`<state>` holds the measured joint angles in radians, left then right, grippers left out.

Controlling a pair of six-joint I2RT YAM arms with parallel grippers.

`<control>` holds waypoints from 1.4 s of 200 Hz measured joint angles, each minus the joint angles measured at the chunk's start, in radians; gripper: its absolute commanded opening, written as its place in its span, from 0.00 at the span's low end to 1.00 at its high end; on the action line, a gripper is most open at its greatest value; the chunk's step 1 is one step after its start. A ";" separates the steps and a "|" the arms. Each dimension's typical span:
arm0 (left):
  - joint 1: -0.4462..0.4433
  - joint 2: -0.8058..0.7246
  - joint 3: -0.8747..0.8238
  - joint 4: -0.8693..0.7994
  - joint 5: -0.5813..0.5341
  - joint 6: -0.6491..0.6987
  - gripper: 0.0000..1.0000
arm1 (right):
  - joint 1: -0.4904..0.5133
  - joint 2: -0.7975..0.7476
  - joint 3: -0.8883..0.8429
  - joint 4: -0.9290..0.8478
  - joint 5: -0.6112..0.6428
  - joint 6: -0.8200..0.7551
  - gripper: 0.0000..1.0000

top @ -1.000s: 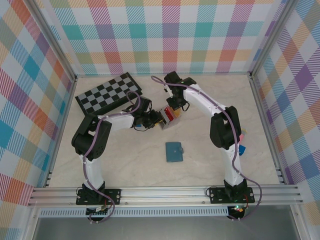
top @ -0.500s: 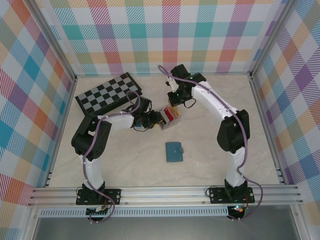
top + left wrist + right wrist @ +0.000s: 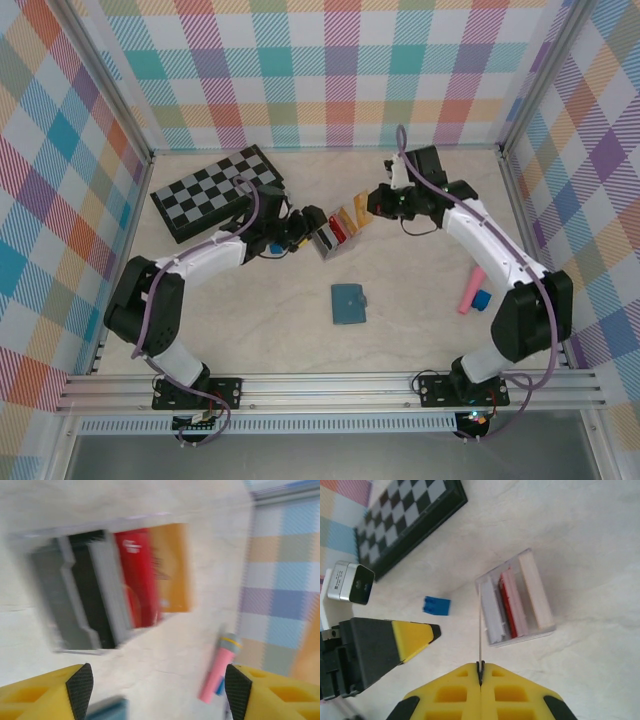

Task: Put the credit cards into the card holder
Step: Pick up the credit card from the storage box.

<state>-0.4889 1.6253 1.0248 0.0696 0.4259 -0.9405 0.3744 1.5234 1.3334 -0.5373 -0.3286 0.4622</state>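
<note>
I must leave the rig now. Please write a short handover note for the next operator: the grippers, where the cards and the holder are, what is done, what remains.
Left gripper: open, empty, close to the card holder.
Right gripper: shut on one card, seen edge-on, its free edge near the holder's end; just pulled out of the holder.
Done: black card, red card and tan card stand in the holder.
To do: slot the held card. The pink object on the right is a pen, not a card.

Marbled table (image 3: pixel 420 300) bears chessboard (image 3: pixel 215 190), card holder (image 3: pixel 323 243), wallet (image 3: pixel 349 304), pink pen (image 3: pixel 470 290) (blue cube (image 3: pixel 483 299) touching).
</note>
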 measured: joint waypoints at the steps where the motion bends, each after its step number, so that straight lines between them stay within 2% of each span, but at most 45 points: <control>1: 0.000 -0.001 -0.003 0.011 0.007 -0.007 0.74 | 0.000 -0.004 -0.008 0.006 -0.005 0.008 0.05; 32: -0.006 0.009 -0.047 0.224 0.118 -0.116 0.76 | 0.000 -0.061 -0.138 0.144 -0.100 0.163 0.05; 61: -0.015 0.036 -0.039 0.352 0.196 -0.171 0.70 | -0.003 -0.074 -0.182 0.232 -0.164 0.258 0.05; 101: -0.026 0.051 -0.014 0.421 0.269 -0.192 0.47 | -0.043 -0.081 -0.211 0.342 -0.250 0.348 0.06; 167: -0.026 0.061 0.041 0.466 0.337 -0.190 0.35 | -0.074 -0.076 -0.223 0.439 -0.367 0.418 0.09; 198: -0.026 0.069 0.045 0.484 0.352 -0.189 0.16 | -0.084 -0.072 -0.225 0.441 -0.393 0.421 0.11; 223: -0.026 0.073 0.049 0.496 0.363 -0.192 0.00 | -0.101 -0.069 -0.226 0.430 -0.407 0.414 0.18; 258: -0.026 0.082 0.071 0.507 0.398 -0.189 0.00 | -0.134 -0.052 -0.227 0.430 -0.514 0.386 0.22; 280: -0.026 0.105 0.101 0.505 0.431 -0.186 0.00 | -0.151 -0.040 -0.205 0.387 -0.576 0.332 0.19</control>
<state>-0.5148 1.7302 1.1259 0.5743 0.8570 -1.1263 0.2230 1.4837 1.1282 -0.1501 -0.9043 0.7937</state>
